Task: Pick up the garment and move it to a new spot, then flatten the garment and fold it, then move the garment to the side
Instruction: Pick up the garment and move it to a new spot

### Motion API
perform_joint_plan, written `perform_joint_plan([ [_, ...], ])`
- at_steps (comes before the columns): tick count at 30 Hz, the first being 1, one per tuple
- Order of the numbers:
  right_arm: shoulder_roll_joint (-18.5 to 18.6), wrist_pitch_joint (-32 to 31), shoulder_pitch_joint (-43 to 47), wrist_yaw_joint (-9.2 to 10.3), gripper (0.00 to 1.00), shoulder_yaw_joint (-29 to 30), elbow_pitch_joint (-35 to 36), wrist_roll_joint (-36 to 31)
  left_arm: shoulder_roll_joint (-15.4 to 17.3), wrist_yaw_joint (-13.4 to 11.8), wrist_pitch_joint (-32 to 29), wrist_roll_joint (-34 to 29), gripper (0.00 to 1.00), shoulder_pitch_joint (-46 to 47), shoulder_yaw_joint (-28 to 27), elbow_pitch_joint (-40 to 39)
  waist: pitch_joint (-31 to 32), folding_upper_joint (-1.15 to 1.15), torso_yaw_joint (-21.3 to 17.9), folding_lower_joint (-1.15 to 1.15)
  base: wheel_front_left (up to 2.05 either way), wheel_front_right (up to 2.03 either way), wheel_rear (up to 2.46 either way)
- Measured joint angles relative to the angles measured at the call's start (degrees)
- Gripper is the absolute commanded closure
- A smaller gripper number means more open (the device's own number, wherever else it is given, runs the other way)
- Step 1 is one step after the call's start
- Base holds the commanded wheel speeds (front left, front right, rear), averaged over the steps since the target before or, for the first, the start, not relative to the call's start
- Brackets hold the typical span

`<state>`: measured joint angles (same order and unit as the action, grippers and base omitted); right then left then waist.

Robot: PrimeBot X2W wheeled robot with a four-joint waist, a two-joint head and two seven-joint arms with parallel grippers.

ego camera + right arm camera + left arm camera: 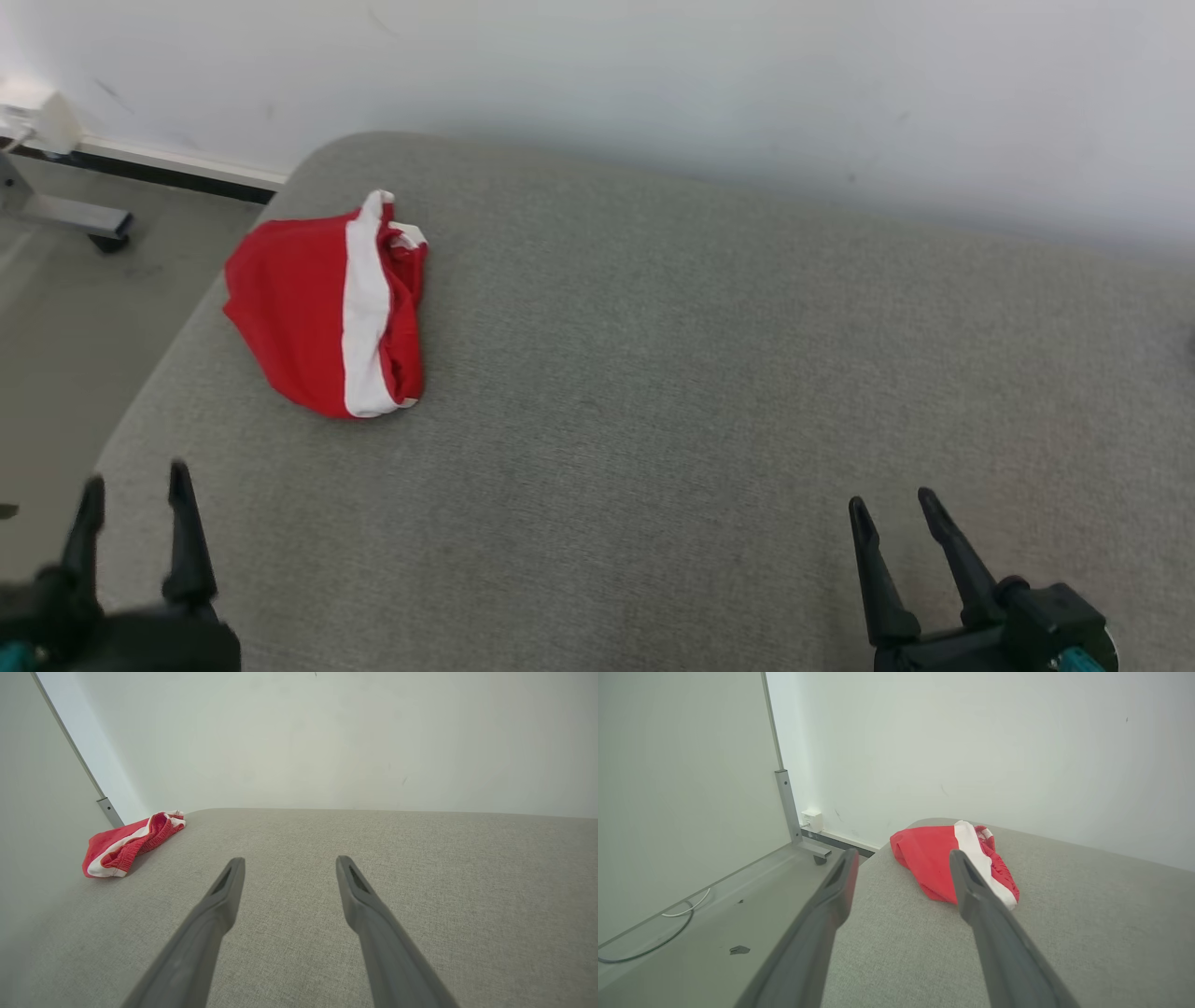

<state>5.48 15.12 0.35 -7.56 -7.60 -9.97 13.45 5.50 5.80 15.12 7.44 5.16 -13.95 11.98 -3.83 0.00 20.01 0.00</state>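
Observation:
The garment (322, 303) is a small red piece with a white stripe, folded into a compact bundle near the far left corner of the grey padded surface (653, 373). From the left wrist the garment (931, 858) lies just beyond my fingertips, partly behind one finger. In the right wrist view the garment (126, 847) sits far off to the left. My left gripper (135, 485) hovers open at the near left edge, well short of the cloth, with nothing in it. At the near right my right gripper (892, 504) is open too, holding nothing.
A pale wall (653, 84) runs behind the surface. Left of the surface the floor (714, 914) drops away, with a metal stand on a caster (79, 219), a wall socket (812, 820) and loose cables (668, 933).

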Motion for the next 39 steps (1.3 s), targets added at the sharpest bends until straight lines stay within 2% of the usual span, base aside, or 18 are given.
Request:
perform_joint_plan([
  [7,1.42,0.01,-3.03,0.00,0.00,1.60,1.44,-0.78,3.94,0.81,0.00,2.46,0.00,13.97,0.30,3.70,-4.30,0.00,-3.71,0.01,0.00,0.00,0.00],
  [19,0.67,0.00,-7.71,0.00,0.00,5.33,6.56,-2.46,15.12,1.32,-3.16,5.45,0.00,37.34,0.55,16.11,-14.50,0.01,-12.82,0.01,0.00,0.00,0.00],
  [25,0.56,0.00,-8.84,0.00,0.00,7.36,8.31,-3.01,18.64,1.53,-9.54,6.92,0.00,43.09,1.52,27.69,-19.98,0.01,-17.53,0.02,0.00,0.00,0.00],
  [33,0.80,0.00,-9.79,0.00,0.00,7.51,8.45,-3.05,20.86,1.62,-18.28,9.27,0.00,45.28,2.40,38.72,-23.32,0.01,-20.85,0.01,0.00,0.00,0.00],
  [39,0.85,0.00,-10.07,0.00,0.00,7.34,8.27,-3.25,21.67,1.63,-25.74,12.34,0.00,46.48,4.12,44.68,-23.59,0.01,-21.93,0.00,0.00,0.00,0.00],
])
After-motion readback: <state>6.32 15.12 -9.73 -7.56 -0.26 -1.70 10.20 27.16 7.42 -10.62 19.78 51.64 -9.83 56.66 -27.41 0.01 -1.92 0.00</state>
